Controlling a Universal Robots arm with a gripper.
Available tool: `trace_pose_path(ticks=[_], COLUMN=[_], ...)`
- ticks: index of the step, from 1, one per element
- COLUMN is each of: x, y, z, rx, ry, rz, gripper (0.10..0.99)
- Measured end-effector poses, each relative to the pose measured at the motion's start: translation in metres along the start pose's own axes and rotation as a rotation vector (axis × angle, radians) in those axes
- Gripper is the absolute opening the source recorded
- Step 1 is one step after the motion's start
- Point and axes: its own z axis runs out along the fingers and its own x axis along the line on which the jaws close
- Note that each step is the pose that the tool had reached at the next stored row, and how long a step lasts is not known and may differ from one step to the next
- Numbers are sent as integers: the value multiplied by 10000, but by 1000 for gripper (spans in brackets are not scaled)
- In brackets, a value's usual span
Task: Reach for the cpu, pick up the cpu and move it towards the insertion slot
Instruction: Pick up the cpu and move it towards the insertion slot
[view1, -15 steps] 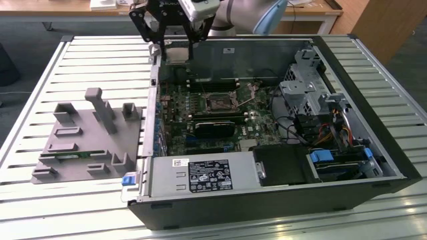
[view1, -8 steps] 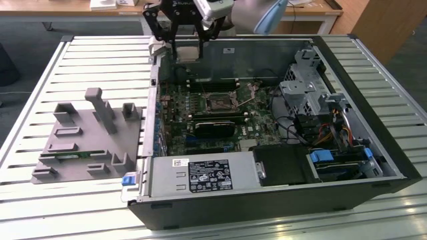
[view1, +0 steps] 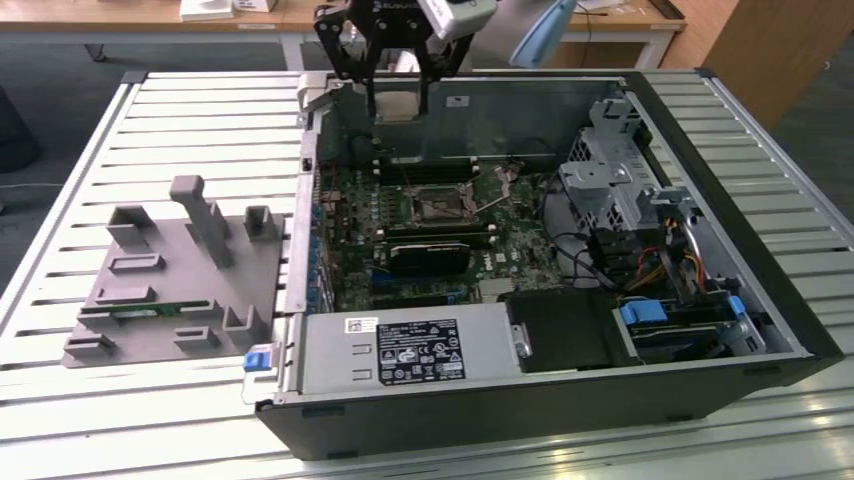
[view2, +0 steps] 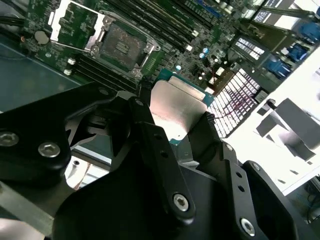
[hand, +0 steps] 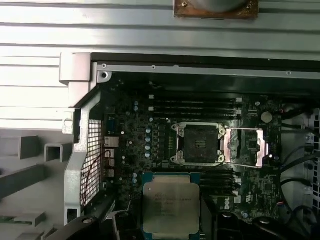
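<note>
Gripper (view2: 182, 132) fingers clamp the cpu (hand: 171, 206) by its edges, held flat above the board (socket (hand: 199, 144) open, frame raised) for insertion.

Even daylight washes the exterior view; the computer case (view1: 561, 250) interior lies in shadow. In the second wrist view, glare flares off the cpu (view2: 177, 107) beside the sharply seen gripper (view2: 172, 137).

The cpu (hand: 171, 207) has a silvery top with a teal-green rim. The slot (hand: 198, 144) is dark inside a shiny metal frame (on a green board (hand: 250, 192)). The gripper (view2: 170, 132) is black. A grey slatted table (view1: 187, 120).
</note>
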Motion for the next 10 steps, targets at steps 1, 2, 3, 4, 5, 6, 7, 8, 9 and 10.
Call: trace_pose_path(ticks=[1, 2, 3, 4, 5, 6, 7, 8, 9, 10], x=[-25, -51, -77, -102, -129, -154, -179, -208, -234, -261], y=[7, 14, 21, 27, 33, 40, 46, 53, 59, 63], z=[1, 4, 5, 7, 9, 10, 11, 13, 14, 15], rx=[2, 1, 1, 1, 0, 1, 0, 0, 0, 1], ry=[0, -1, -1, -3, -5, -7, -9, -12, -13, -14], rz=[0, 0, 1, 2, 2, 2, 3, 3, 4, 6], gripper=[545, 545, 545, 545, 545, 545, 545, 545, 545, 545])
